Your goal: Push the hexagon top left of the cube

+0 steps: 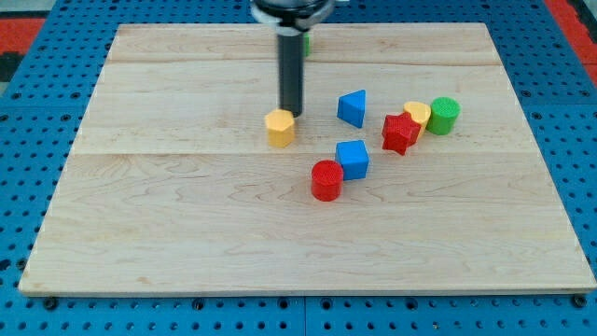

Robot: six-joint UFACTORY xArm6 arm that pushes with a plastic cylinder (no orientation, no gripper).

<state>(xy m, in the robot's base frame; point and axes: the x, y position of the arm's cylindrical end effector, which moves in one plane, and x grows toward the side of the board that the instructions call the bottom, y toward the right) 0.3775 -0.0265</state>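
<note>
Since my tip point(291, 111) touched the yellow hexagon block's point(279, 128) far-edge side on the wooden table point(187, 233), with the end effector in plain view, pushing risked sliding it below the blue cube point(353, 159).

A red cylinder point(326, 180) stands just below centre. Right of centre sits a blue triangular block point(353, 107); further right a red star-like block point(400, 133), a yellow block point(418, 115) and a green cylinder point(444, 115) cluster on the wooden board point(187, 233).
</note>
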